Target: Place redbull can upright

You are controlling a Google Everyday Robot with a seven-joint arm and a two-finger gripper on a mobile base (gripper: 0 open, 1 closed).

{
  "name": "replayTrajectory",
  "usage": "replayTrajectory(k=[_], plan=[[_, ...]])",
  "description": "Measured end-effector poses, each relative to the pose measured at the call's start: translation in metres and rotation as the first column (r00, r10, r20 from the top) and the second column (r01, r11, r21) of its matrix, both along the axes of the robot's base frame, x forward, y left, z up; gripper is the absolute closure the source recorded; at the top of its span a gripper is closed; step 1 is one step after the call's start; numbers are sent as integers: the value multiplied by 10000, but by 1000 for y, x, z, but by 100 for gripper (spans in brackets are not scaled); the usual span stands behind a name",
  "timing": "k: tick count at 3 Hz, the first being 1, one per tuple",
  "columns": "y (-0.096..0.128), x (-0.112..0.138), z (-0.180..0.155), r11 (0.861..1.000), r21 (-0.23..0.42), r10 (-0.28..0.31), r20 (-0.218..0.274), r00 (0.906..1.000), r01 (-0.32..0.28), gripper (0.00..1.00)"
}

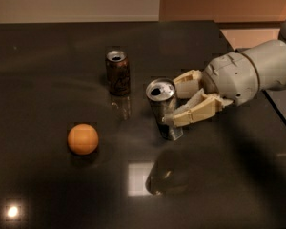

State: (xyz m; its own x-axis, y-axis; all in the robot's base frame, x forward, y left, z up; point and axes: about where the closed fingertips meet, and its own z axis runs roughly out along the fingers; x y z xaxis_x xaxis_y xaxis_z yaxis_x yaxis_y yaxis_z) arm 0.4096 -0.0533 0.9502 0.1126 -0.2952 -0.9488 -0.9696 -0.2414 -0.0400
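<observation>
Overall: a dim scene, with one robot arm (250, 75) reaching in from the right edge over a dark table.
Redbull can (163, 109): centre of frame; a slim silver metal cylinder with a shiny opened top, nearly upright with a slight lean.
Gripper (170, 100): centre right; cream plastic fingers (198, 112) pinching the redbull can, one on each side.
Arm: rounded, pale grey housing.
Brown can (118, 73): upper centre-left; shorter, upright, opened.
Orange ball (83, 139): lower left; a matte sphere, apart from both cans.
Table (47, 51): glossy black, mirroring lights and the cans.
Room: beige wall (71, 4) upper left, orange-tan wall upper right.
</observation>
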Motion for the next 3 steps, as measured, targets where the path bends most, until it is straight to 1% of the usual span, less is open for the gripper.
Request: replayTrajectory(k=[1, 3], plan=[[-6, 3, -8, 9982, 583, -147, -163, 9998, 156, 100], [-12, 9, -23, 9886, 1476, -190, -742, 9971, 298, 100]])
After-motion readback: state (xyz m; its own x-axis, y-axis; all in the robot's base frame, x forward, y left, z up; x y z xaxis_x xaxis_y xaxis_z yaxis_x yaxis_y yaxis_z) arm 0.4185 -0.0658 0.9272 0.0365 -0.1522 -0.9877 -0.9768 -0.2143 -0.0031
